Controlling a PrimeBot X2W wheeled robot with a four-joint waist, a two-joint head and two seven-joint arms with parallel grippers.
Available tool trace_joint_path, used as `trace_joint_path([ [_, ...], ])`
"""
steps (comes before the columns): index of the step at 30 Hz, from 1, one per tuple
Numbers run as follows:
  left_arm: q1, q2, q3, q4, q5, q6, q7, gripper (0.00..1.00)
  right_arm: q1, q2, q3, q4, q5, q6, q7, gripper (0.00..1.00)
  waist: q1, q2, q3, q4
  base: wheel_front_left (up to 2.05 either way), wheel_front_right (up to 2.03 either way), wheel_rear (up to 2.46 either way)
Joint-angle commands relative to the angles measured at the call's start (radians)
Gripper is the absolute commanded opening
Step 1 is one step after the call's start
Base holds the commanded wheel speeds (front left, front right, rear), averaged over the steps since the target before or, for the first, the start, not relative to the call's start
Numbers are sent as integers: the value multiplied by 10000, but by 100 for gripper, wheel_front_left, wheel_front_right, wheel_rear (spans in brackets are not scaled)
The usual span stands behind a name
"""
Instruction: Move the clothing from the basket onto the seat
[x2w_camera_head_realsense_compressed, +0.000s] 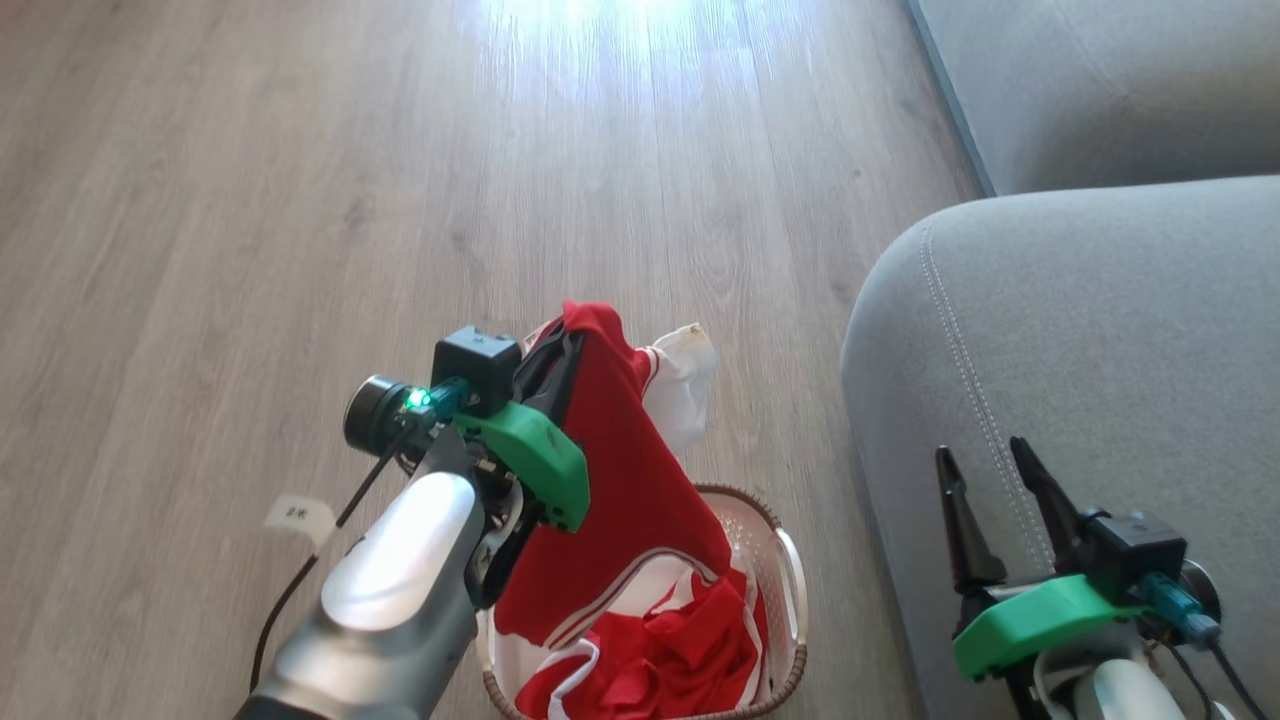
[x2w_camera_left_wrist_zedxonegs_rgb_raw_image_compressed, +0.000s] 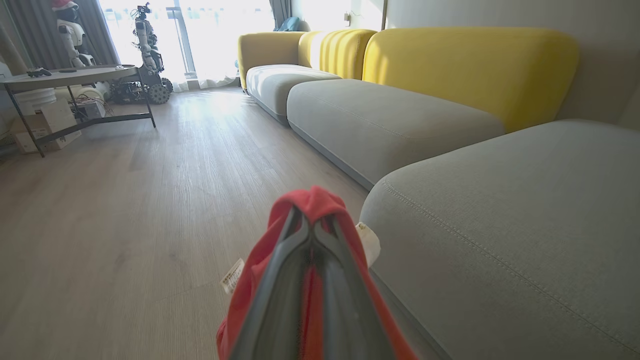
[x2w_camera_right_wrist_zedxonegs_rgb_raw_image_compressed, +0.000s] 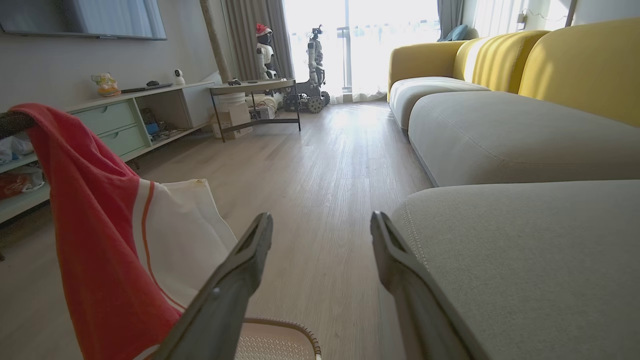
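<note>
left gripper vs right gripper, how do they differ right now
The left gripper has its jaws shut on the red clothing; the right gripper has its jaws wide open and holds nothing.
The left gripper is raised above the basket, with the garment hanging from it; the right gripper sits lower, by the edge of the seat.
Both are the same dark build and point roughly the same way.
</note>
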Motion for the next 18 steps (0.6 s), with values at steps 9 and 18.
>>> trace_joint_path([
  [9,-1140,203,136,-1283,-319,-105,953,0,-692,17,1279,-17,27,-4,-65,100,1,-1,-317,124,0,0,0],
  [18,-1677,76,-254,-1647,-725,-91,1131,0,-2366,17,3157,1560,-164,-4,-65,100,1,-1,-307,270,0,0,0],
])
